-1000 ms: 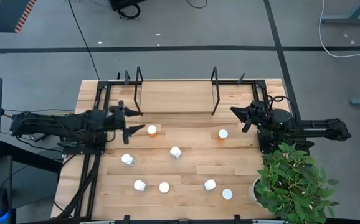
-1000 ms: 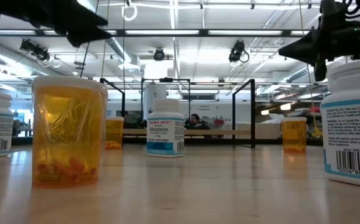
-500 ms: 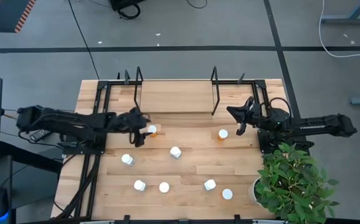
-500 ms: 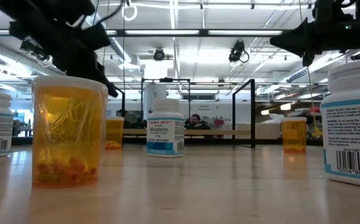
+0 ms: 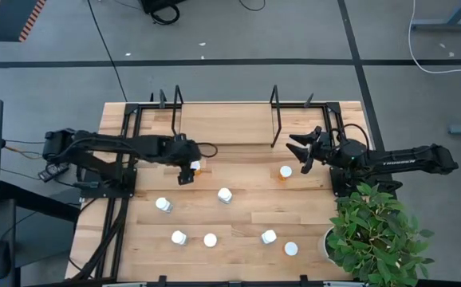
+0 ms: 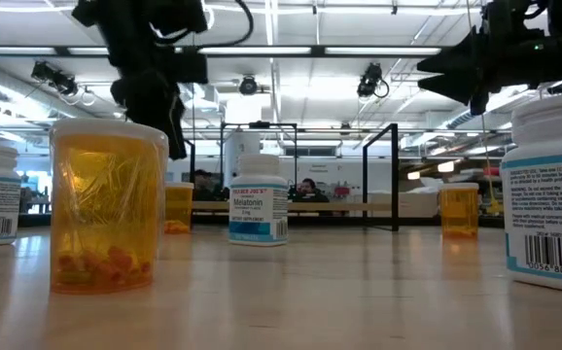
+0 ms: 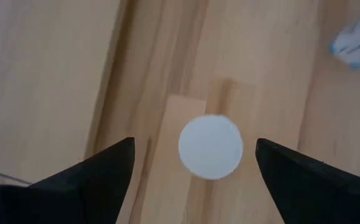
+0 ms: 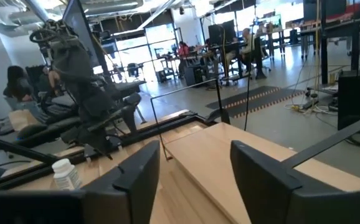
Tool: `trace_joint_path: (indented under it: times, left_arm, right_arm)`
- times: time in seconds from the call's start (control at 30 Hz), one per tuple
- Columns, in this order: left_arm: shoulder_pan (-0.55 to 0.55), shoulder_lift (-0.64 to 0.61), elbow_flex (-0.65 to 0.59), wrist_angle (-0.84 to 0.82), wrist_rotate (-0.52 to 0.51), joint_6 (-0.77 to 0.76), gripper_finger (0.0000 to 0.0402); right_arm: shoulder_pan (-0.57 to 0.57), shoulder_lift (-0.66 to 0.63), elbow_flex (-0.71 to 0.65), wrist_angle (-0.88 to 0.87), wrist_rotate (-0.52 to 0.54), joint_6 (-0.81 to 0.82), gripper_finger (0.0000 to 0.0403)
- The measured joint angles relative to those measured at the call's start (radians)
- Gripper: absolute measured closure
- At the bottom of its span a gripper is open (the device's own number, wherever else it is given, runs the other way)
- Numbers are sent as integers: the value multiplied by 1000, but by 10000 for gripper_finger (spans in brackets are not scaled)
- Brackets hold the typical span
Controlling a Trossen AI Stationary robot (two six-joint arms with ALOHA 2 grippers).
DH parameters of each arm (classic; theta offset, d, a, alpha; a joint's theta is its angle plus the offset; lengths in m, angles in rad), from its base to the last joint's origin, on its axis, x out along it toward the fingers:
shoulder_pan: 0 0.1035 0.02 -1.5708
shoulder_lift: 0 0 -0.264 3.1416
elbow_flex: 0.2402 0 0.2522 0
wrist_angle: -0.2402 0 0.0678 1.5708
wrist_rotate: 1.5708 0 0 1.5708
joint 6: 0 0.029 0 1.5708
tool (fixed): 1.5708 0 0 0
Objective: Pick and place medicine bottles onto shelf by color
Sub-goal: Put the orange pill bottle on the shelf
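Small bottles with white caps stand scattered on the wooden table. My left gripper (image 5: 187,169) points steeply down, open, right over an orange bottle (image 5: 196,167). In the left wrist view its white cap (image 7: 210,146) shows between the two fingers, apart from both. My right gripper (image 5: 299,151) hovers level and open near the far right, beside another orange bottle (image 5: 285,172). The shelf (image 5: 224,123), a light board with a black wire frame at each end, stands at the far edge; in the right wrist view the shelf (image 8: 230,155) lies ahead of the fingers.
White-capped bottles stand at the middle (image 5: 225,194), toward the left (image 5: 163,205) and along the near edge (image 5: 179,237) (image 5: 210,239) (image 5: 269,236) (image 5: 291,249). A potted plant (image 5: 374,235) fills the near right corner. Black rails (image 5: 119,215) run down the table's left side.
My left gripper has gone toward the table's right, over the orange bottle, sinking a good way and tipping from level to steeply downward. My right gripper has opened, its fingers now spread apart.
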Motion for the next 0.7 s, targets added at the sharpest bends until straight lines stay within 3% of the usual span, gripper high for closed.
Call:
trace_joint_path:
  times: [0.37,0.7]
  left_arm:
    - [11,125,2,1,54,15,65]
    - [11,142,2,18,54,18,65]
  right_arm:
    - [0,0,0,-23,0,0,185]
    - [0,0,0,-28,0,2,185]
